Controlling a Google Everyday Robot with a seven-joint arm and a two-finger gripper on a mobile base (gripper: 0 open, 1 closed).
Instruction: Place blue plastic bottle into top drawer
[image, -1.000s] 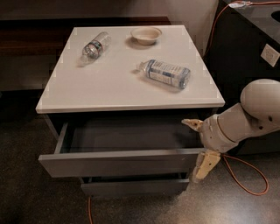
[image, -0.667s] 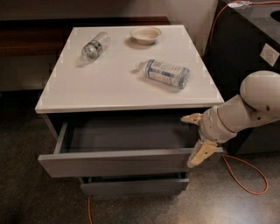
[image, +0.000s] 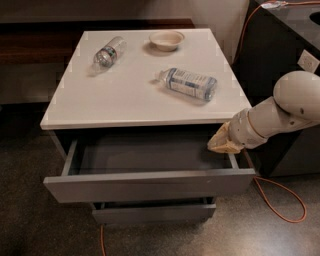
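The blue plastic bottle (image: 190, 84) lies on its side on the white cabinet top (image: 120, 102), right of centre, with its white cap pointing left. The top drawer (image: 150, 186) is pulled open below it and its grey inside shows nothing in it. My gripper (image: 220, 142) is at the drawer's right rear corner, just under the cabinet top's front right edge. It is below and to the right of the bottle and does not touch it. The white arm reaches in from the right.
A slimmer clear bottle (image: 107, 52) lies at the back left of the top. A small white bowl (image: 166, 39) stands at the back centre. A lower drawer (image: 152, 212) is slightly open. A dark cabinet (image: 280, 50) stands at the right, with an orange cable (image: 285, 200) on the floor.
My gripper has moved back from beside the drawer front to the drawer's right rear corner, and has turned. The bottles, bowl and drawer have not moved.
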